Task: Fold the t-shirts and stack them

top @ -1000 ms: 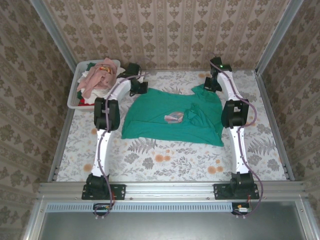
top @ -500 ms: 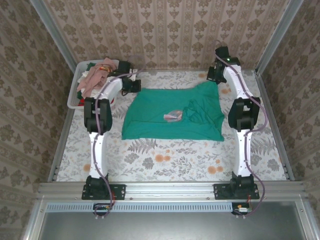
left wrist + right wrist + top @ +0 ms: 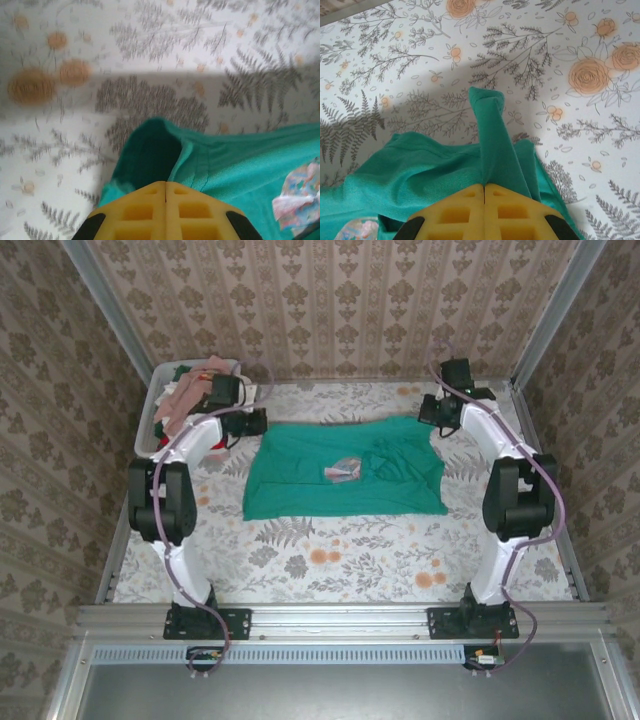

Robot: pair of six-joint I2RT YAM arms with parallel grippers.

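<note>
A teal-green t-shirt (image 3: pixel 345 475) lies spread on the flowered table, its round pink-grey print (image 3: pixel 343 471) facing up and creases bunched to the right of it. My left gripper (image 3: pixel 256 423) is shut on the shirt's far left corner. In the left wrist view the yellow fingertips (image 3: pixel 166 184) pinch the teal cloth (image 3: pixel 240 165). My right gripper (image 3: pixel 438 421) is shut on the far right corner. There a taut fold of the cloth (image 3: pixel 495 140) runs out from between the closed pads (image 3: pixel 484 186). More t-shirts (image 3: pixel 190 392), mostly pink, are heaped at the far left.
The heap of shirts sits in a white plastic tub (image 3: pixel 146 423) at the table's far left corner. Metal frame posts and patterned walls close in the back and both sides. Bare flowered tabletop (image 3: pixel 350 560) stretches between the shirt and the arm bases.
Both grippers have moved apart, the left further left and the right further right. The shirt's far edge is stretched straighter and wider. Both arms' elbows have swung outward.
</note>
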